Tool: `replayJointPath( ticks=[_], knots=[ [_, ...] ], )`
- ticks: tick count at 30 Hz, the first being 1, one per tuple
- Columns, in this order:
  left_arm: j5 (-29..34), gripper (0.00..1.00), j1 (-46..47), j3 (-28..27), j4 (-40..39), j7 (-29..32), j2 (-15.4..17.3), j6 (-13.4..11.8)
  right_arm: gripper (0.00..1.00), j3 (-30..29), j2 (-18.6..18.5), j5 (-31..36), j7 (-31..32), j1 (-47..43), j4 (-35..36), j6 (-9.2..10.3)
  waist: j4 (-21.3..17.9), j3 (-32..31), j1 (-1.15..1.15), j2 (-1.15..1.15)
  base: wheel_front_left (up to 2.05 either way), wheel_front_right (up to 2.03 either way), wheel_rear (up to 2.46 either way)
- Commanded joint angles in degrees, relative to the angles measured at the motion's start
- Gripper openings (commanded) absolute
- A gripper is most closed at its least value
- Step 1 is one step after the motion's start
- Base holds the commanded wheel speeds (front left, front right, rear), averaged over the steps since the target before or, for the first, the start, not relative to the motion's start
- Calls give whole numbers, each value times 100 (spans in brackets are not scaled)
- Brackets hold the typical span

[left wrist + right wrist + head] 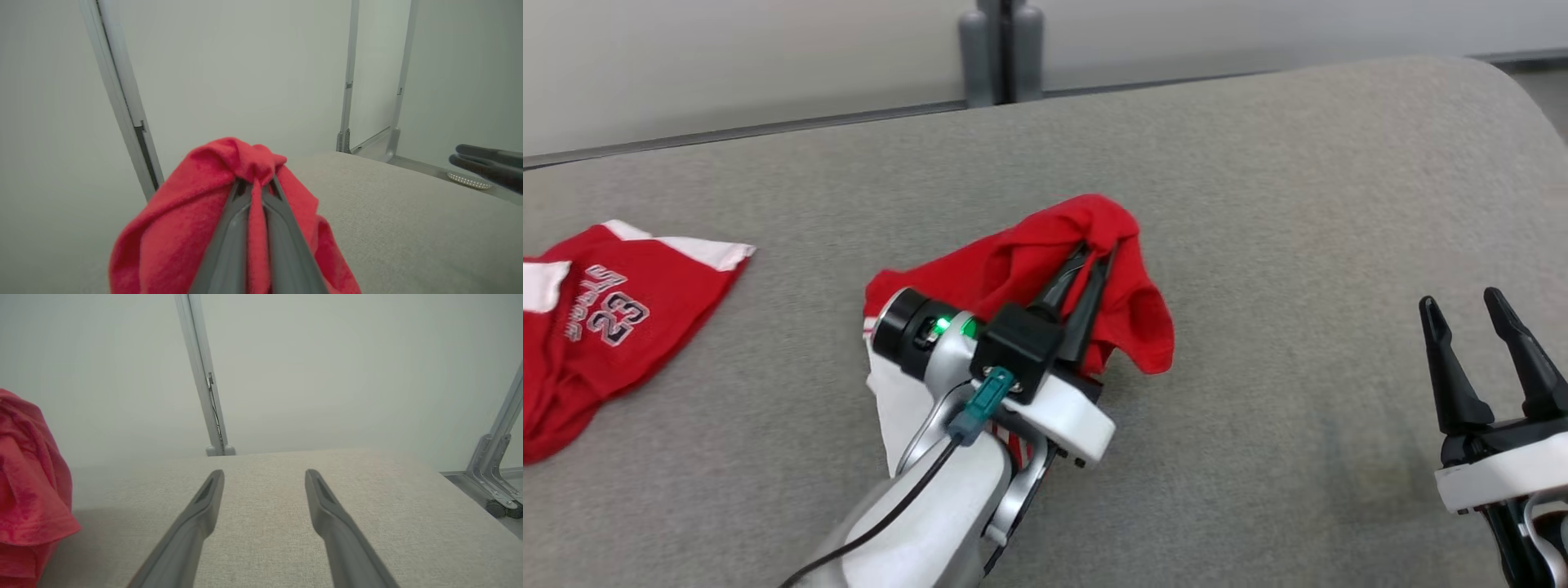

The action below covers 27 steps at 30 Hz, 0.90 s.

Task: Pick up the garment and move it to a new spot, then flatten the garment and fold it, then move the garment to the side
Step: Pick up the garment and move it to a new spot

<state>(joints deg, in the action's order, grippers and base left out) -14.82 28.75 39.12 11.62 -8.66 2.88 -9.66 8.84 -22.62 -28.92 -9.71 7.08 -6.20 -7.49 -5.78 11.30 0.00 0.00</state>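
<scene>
At the left gripper (1097, 255), the fingers are pressed together on a bunched fold of the red garment (1013, 261). The pinch is confirmed in the left wrist view, where red cloth is seen squeezed between the two fingers (229, 228). The garment is located mid-way across the grey padded surface (1258, 245) and is raised into a peak at the fingertips, with a white portion lying under the forearm. The right gripper (1462, 304) is noted well apart to the right, fingers (200, 522) spread, nothing between them. In the head view a second red-and-white garment (596, 327) is recorded far left, printed "23"; the script word beside it cannot be read.
</scene>
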Motion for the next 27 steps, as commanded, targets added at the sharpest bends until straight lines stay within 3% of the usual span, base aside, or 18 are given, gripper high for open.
replayJointPath(
  ticks=[1, 9, 10, 11, 12, 20, 27],
  knots=[
    [-228, 0, 378, 279, 199, -62, 17, -81, 100, 56, -36, -130, -124, 136, -147, 0, -743, 520, 0, 0, 0, 0, 0],
    [-1196, 3, 1243, 1593, 1138, 72, 23, -256, 100, 385, -107, -484, -409, 471, -593, 0, -1267, 924, 0, 0, 0, 0, 0],
    [-1348, 33, 1300, 1762, 1257, 90, 19, -263, 100, 424, -114, -519, -439, 515, -649, 0, -1293, 953, 0, 0, 0, 0, 0],
    [-1466, 87, 1365, 1927, 1369, 119, 18, -285, 100, 460, -127, -556, -467, 537, -705, 0, -1304, 974, 0, 0, 0, 0, 0],
    [-1578, 100, 1426, 2087, 1459, 130, 16, -282, 100, 497, -142, -596, -483, 565, -746, 0, -1308, 993, 0, 0, 0, 0, 0],
    [-2158, 100, 1673, 2830, 1641, -362, 13, -479, 100, 584, -291, -666, -553, 651, -905, 1, -953, 870, 0, 0, 0, 0, 0],
    [-2120, 100, 1594, 2510, 1382, -649, 12, -982, 100, 455, -415, -503, -558, 461, -825, 0, -349, 560, 0, 0, 0, 0, 0]
  ],
)
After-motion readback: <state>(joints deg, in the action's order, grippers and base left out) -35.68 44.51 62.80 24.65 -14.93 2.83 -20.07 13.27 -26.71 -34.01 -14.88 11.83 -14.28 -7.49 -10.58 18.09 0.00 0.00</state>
